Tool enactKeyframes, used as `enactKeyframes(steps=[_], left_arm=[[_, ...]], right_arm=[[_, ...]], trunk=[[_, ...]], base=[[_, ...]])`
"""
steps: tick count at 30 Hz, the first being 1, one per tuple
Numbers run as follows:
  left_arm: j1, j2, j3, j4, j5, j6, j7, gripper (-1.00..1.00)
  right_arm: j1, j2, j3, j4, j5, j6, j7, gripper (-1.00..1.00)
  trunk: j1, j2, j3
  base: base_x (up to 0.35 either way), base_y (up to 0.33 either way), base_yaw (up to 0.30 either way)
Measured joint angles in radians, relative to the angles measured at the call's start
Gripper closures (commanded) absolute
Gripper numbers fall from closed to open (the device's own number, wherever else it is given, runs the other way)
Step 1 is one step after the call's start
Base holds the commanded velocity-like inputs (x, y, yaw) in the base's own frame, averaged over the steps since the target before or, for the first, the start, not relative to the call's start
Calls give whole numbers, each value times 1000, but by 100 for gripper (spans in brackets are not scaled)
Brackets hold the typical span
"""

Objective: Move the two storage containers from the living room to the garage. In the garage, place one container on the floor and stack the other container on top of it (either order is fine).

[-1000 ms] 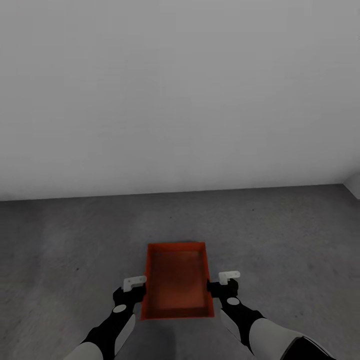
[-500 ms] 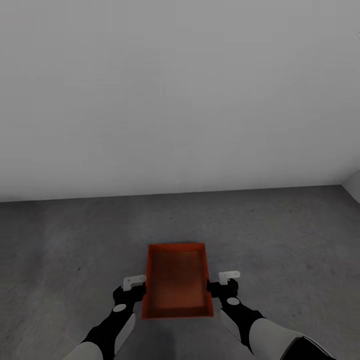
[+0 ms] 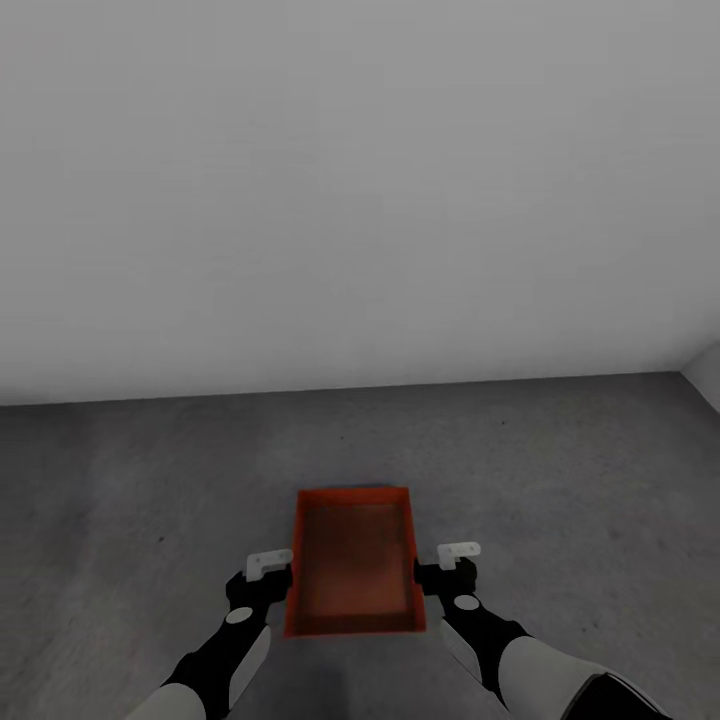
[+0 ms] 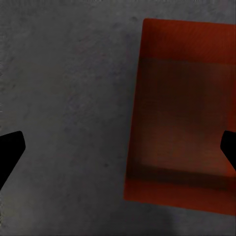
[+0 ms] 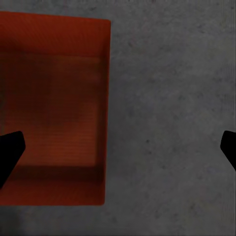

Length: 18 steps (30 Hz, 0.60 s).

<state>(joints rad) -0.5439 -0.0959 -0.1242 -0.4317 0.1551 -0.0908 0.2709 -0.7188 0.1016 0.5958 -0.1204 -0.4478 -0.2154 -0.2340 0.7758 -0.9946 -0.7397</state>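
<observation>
One orange-red storage container (image 3: 352, 565) sits lidless and empty on the dark grey garage floor (image 3: 560, 470), just in front of me. My left gripper (image 3: 262, 590) hangs open over its left long wall, and my right gripper (image 3: 447, 582) hangs open over its right long wall. In the left wrist view the container (image 4: 182, 118) lies under the gripper (image 4: 118, 150), whose black fingertips (image 4: 10, 152) stand wide apart, one over the floor and one over the box. The right wrist view shows the same for the container (image 5: 54, 108) and gripper (image 5: 118, 150). Nothing is gripped.
A plain pale grey wall (image 3: 360, 200) rises a short way beyond the container. At the far right a second wall (image 3: 706, 365) meets it in a corner. Bare rough floor spreads to both sides.
</observation>
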Motion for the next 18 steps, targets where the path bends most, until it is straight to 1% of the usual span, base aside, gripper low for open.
enactKeyframes(steps=[6, 18], left_arm=[[0, 1, -1, 0, 0, 0, 0, -100], [0, 1, -1, -3, -1, -4, 1, -100]], right_arm=[[0, -1, 0, 0, 0, 3, 0, -100], [0, -2, 0, 0, 0, 4, 0, -100]], trunk=[[-23, 42, 19], [-23, 42, 19]], base=[[0, 0, 0], [0, 0, 0]])
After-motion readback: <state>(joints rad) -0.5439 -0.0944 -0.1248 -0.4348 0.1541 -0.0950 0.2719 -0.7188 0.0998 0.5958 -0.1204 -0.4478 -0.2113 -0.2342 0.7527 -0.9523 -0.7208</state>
